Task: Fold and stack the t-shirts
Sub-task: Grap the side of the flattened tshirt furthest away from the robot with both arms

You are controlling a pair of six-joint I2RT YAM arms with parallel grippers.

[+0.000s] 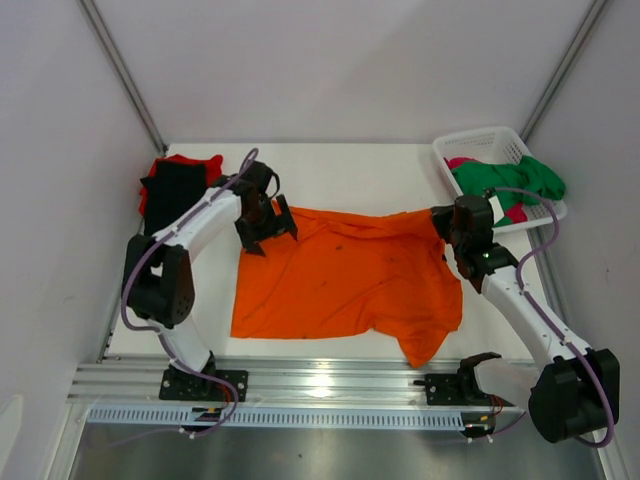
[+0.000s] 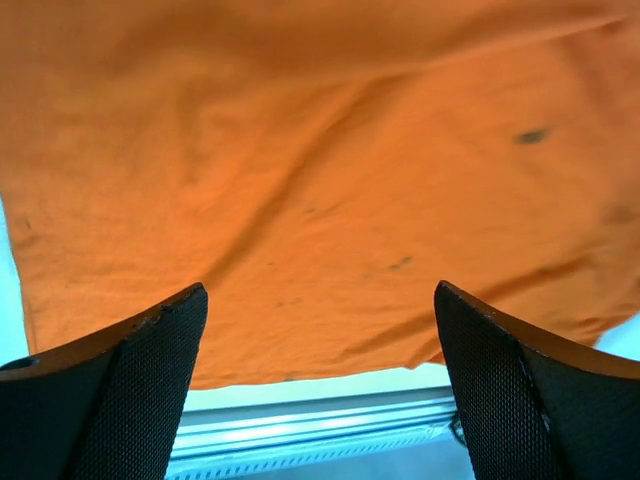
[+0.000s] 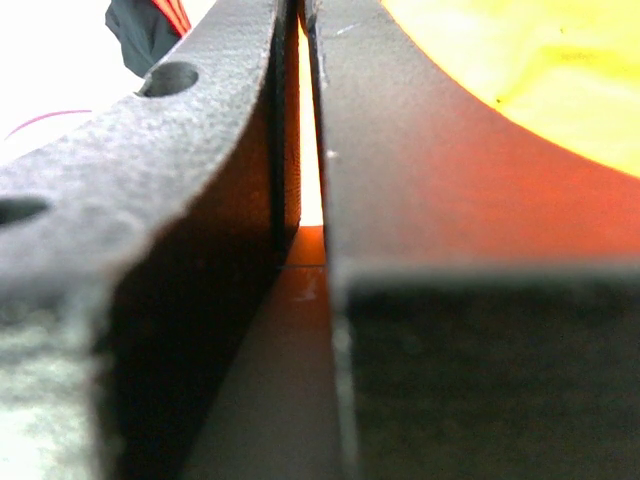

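Nearest the arms' bases runs a ribbed aluminium rail (image 1: 320, 380), bright with glare along its middle; beyond it lies the white desk (image 1: 340, 170), flat and matte, closed in on the left, right and far sides by plain pale walls (image 1: 330, 60); two grey metal struts (image 1: 120, 70) slant upward from the desk's far corners; across the middle of the desk the orange t-shirt (image 1: 340, 280) is spread wide, rumpled and flecked with a few small dark specks, its near hem close to the rail and one flap trailing toward the near right; at its far left corner hangs the left tool (image 1: 270, 238), its fingers standing wide apart with nothing between them, the orange cloth filling the wrist view beneath; whether it touches the cloth I cannot tell; at the shirt's far right corner the right tool (image 1: 443, 238) is pressed together, a thin strip of orange cloth showing in the slit between its fingers, so it is clamped on the shirt's edge; against the far left edge of the desk a black t-shirt (image 1: 170, 190) lies on a red t-shirt (image 1: 197, 162), whose edges show around it; at the far right corner sits a white lattice basket (image 1: 480, 138); a bunched green t-shirt (image 1: 510, 180) fills it and spills over its right rim, and a pink t-shirt (image 1: 461, 163) peeks out beneath the green.
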